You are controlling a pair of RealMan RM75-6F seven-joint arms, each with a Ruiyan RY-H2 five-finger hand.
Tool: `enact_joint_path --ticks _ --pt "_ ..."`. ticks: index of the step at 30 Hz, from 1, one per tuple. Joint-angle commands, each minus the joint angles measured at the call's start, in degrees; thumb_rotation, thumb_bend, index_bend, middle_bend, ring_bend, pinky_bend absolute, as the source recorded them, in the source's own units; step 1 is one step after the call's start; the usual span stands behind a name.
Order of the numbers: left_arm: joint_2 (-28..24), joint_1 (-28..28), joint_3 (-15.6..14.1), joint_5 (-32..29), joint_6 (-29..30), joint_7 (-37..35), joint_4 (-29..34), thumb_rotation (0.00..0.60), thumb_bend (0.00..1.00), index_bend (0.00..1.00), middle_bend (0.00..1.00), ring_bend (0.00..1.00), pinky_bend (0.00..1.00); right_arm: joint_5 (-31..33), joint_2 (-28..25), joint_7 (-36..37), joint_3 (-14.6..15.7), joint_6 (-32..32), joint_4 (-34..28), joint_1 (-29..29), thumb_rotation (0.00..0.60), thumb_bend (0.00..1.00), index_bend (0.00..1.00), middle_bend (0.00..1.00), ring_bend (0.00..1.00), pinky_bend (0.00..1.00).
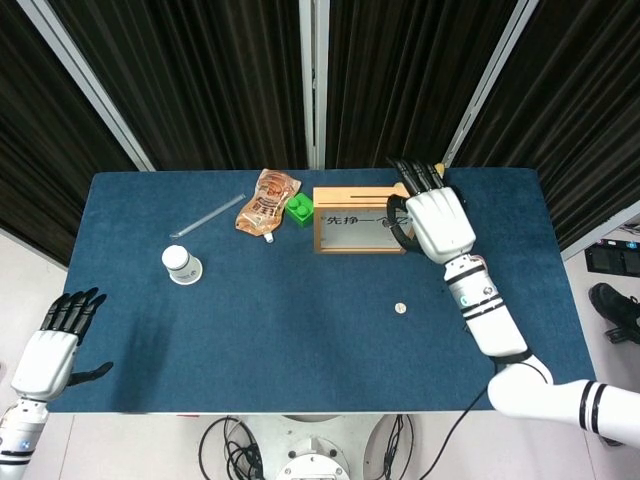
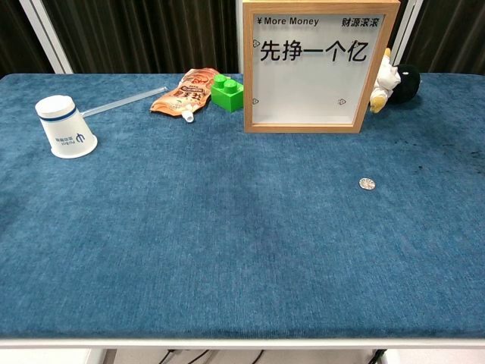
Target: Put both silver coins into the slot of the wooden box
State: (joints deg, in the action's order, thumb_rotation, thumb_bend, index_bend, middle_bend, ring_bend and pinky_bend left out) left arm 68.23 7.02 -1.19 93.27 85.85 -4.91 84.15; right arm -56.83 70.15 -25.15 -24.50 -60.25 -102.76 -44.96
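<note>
The wooden box [image 1: 362, 220] stands upright at the back middle of the blue table, its slot [image 1: 365, 192] on the top edge; the chest view shows its white front [image 2: 318, 67]. One silver coin [image 1: 400, 309] lies flat on the cloth in front of the box, to the right [image 2: 367, 183]. My right hand [image 1: 432, 218] hovers over the box's right end, thumb curled toward a finger in a pinch; the second coin sits in that pinch, hidden from view. My left hand [image 1: 55, 345] hangs off the table's near left corner, fingers apart and holding nothing.
A paper cup [image 1: 181, 265] lies at the left. A clear straw [image 1: 208, 215], an orange snack pouch [image 1: 268, 203] and a green brick [image 1: 299, 209] sit left of the box. A small plush toy [image 2: 394, 80] is behind the box's right side.
</note>
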Motion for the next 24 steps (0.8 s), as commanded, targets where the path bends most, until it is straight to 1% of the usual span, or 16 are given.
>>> enact_joint_path --ticks 1,6,8,11,15,18,24 --pt "-0.25 -0.11 -0.04 -0.01 0.19 -0.23 0.04 0.6 0.0 0.03 0.01 0.0 0.0 16.91 0.76 -8.08 -4.19 2.38 0.28 -7.61 0.6 0.34 0.75 0.0 0.0 0.0" --pt "-0.62 -0.35 -0.04 -0.28 0.48 -1.07 -0.13 0.6 0.0 0.03 0.01 0.0 0.0 32.26 1.72 -10.96 -5.42 2.53 2.6 -12.9 0.6 0.34 0.75 0.0 0.0 0.0" --pt "-0.66 -0.37 -0.09 -0.34 0.4 -1.35 -0.27 0.6 0.0 0.03 0.01 0.0 0.0 37.49 2.14 -11.29 -5.99 2.58 3.81 -14.84 0.6 0.34 0.76 0.0 0.0 0.0" --pt "-0.58 -0.34 -0.22 -0.57 -0.04 -1.73 -0.59 0.6 0.0 0.03 0.01 0.0 0.0 43.24 2.56 -12.22 -6.25 2.38 5.5 -17.39 0.6 0.34 0.76 0.0 0.0 0.0" --pt "-0.61 -0.36 -0.29 -0.73 -0.22 -2.16 -0.84 0.6 0.0 0.03 0.01 0.0 0.0 48.44 3.11 -13.55 -6.12 1.58 7.29 -20.07 0.6 0.35 0.76 0.0 0.0 0.0" --pt "-0.67 -0.45 -0.25 -0.79 -0.04 -2.45 -0.96 0.6 0.0 0.03 0.01 0.0 0.0 50.63 3.43 -13.72 -6.0 1.69 8.73 -21.34 0.6 0.36 0.76 0.0 0.0 0.0" --pt "-0.78 -0.48 -0.24 -0.83 -0.01 -2.74 -1.02 0.6 0.0 0.03 0.01 0.0 0.0 54.83 3.34 -15.27 -4.78 3.13 10.91 -23.2 0.6 0.36 0.76 0.0 0.0 0.0"
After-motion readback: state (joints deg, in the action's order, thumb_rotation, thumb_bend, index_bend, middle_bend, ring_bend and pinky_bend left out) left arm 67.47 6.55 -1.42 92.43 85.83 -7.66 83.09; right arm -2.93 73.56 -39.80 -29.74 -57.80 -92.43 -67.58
